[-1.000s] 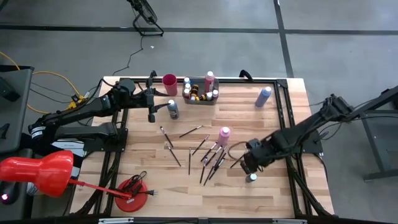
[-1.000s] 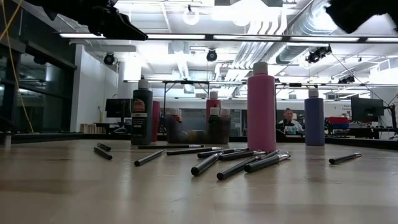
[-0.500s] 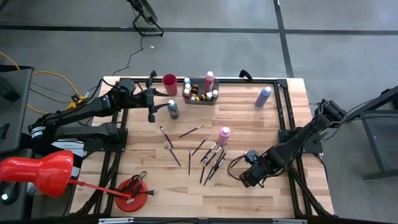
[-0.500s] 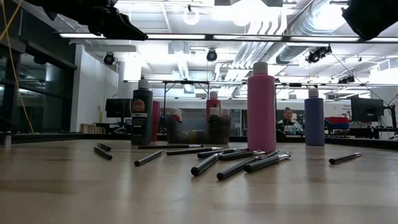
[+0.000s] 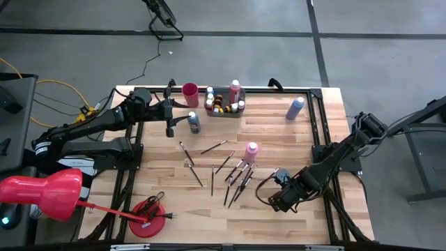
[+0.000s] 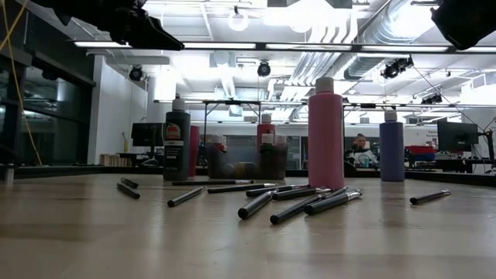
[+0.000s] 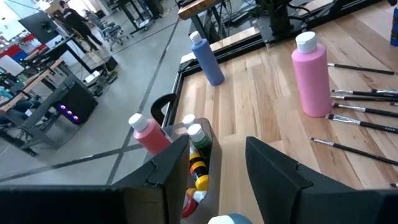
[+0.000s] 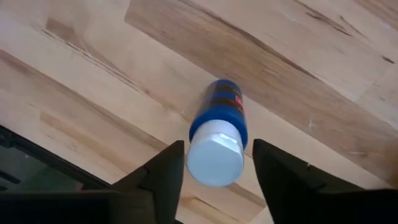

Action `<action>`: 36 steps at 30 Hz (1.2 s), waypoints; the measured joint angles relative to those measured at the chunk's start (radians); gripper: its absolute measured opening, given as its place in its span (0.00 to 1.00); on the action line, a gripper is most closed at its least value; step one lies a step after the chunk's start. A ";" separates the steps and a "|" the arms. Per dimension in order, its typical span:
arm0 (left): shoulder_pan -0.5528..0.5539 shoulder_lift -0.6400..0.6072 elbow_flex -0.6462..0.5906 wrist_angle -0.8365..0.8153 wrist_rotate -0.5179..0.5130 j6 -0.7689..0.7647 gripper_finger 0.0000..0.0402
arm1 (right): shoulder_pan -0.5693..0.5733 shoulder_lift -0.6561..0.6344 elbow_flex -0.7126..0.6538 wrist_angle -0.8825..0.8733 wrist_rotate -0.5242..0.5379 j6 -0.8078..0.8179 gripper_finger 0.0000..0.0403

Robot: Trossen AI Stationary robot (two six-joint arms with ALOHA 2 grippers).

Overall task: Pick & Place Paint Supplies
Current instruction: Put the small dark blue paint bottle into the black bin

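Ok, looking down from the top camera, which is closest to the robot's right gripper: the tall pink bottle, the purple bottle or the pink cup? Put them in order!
From the right gripper, near the table's front right:
1. Tall pink bottle, mid-table among the brushes.
2. Purple bottle, back right.
3. Pink cup, back left, beside the grey tray.

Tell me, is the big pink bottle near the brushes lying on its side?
No, the pink bottle stands upright on the table, white cap on top, just behind the paintbrushes.
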 joint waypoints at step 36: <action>0.000 0.000 0.000 0.000 0.000 0.000 0.38 | -0.601 -0.111 0.589 -0.607 0.315 -0.816 0.29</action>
